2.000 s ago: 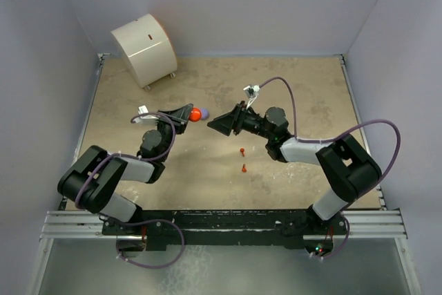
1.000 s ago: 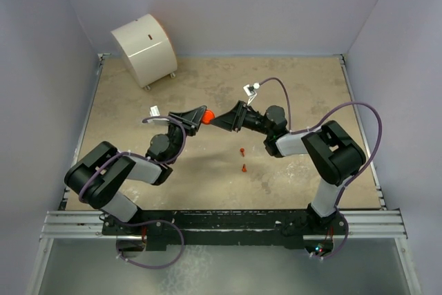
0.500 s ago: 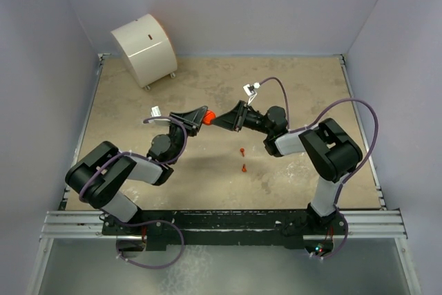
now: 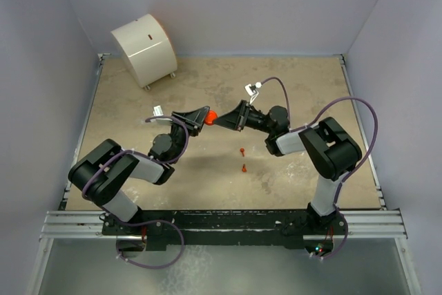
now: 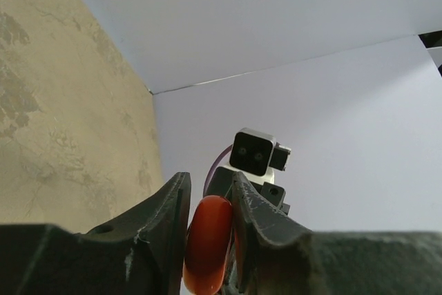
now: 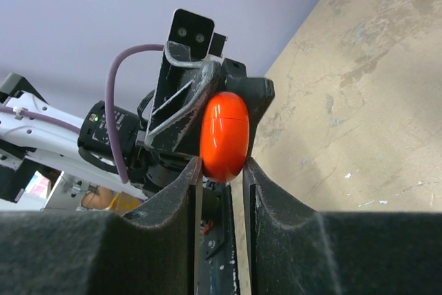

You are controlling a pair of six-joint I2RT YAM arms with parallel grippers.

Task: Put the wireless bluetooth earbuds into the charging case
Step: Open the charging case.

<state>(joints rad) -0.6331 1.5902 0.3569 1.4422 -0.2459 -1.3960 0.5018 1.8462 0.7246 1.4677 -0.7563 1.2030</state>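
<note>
A red-orange round charging case (image 4: 212,116) hangs in the air between both grippers at mid-table. My left gripper (image 4: 204,117) is shut on it; in the left wrist view the case (image 5: 207,240) stands edge-on between the fingers. My right gripper (image 4: 220,120) meets it from the right. In the right wrist view both fingertips touch the near end of the case (image 6: 224,132), with the left gripper (image 6: 181,112) behind it. Two red-orange earbuds (image 4: 242,150) (image 4: 244,167) lie on the table below. The lilac earbuds are not in view.
A large white drum-shaped object (image 4: 143,48) stands at the back left corner. The tan tabletop (image 4: 304,88) is walled by pale panels at the left, back and right. A metal rail (image 4: 221,222) runs along the near edge.
My left gripper carried the case to the right and a little up. My right gripper narrowed from wide open until its tips closed round the case.
</note>
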